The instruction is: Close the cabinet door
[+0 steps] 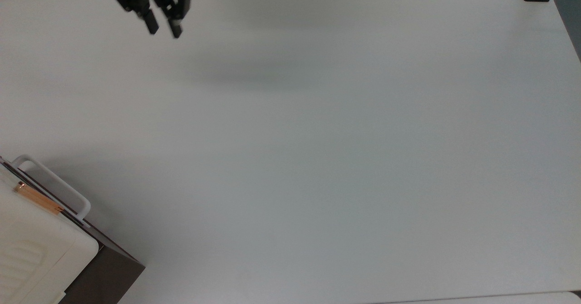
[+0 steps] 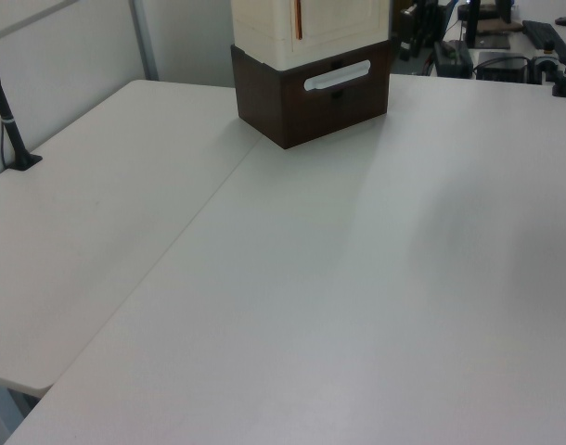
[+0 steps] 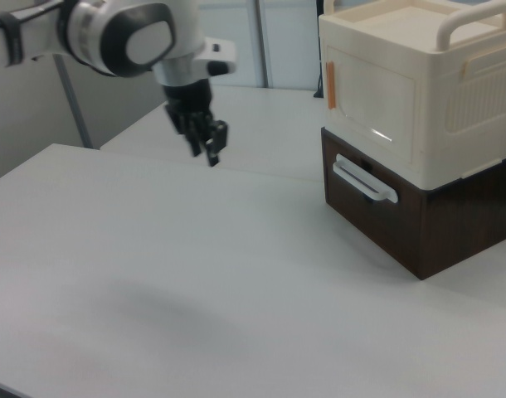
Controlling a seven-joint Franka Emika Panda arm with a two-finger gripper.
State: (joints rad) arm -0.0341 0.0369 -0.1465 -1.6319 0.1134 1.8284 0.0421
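At the right view's right, the cabinet [image 3: 419,141] sits on the counter [image 3: 195,282], its cabinet door [image 3: 373,95] apparently flush. Farther back, upper left, my end effector [image 3: 210,149] hangs empty, fingers slightly parted. Swinging back toward the handle [image 3: 329,84] could snag and reopen the door.

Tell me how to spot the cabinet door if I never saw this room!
Find the big white table and the boxy cabinet standing on it, cream on top and dark brown below. The cabinet door is the flat cream panel on the upper part's front. Unlike the brown drawer with its white loop handle below, it has a thin copper-orange bar down one edge.
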